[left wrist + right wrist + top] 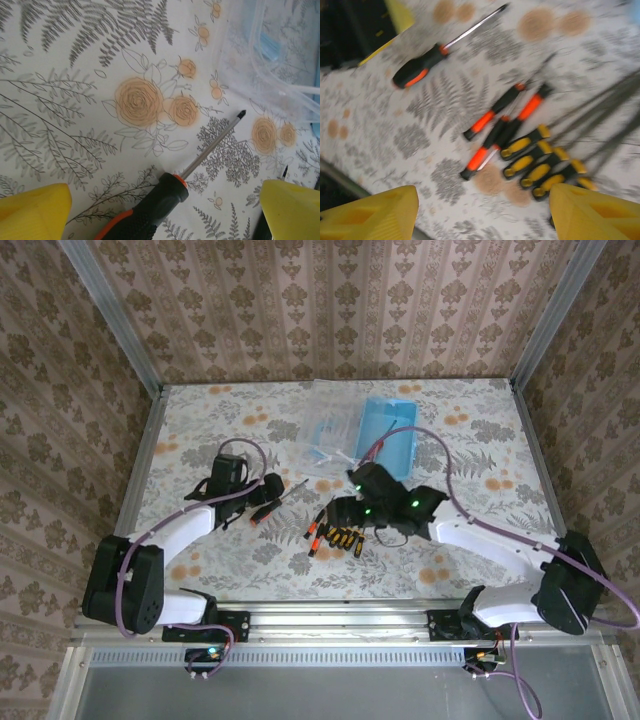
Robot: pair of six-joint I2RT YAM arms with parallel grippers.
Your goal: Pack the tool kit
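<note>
Evidently empty: we noted the left end effector (pixel 162 212) wide open over a black-and-orange Phillips screwdriver (pixel 172 187), and the right end effector (pixel 485 215) open above small orange- and yellow-handled screwdrivers (pixel 520 145) on the bench (pixel 410 142).

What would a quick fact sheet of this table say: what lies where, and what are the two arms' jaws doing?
Surface: table under a flowered cloth
Big screwdriver: black and orange handle, lying flat between the left jaws
Small screwdrivers: orange and black, loose cluster near the middle
Yellow-handled tools: side by side, next to that cluster
Blue box: towards the back, right of centre
Clear plastic tray: just left of the blue box
Left jaws: open, holding nothing
Right jaws: open, holding nothing, above the small tools
</note>
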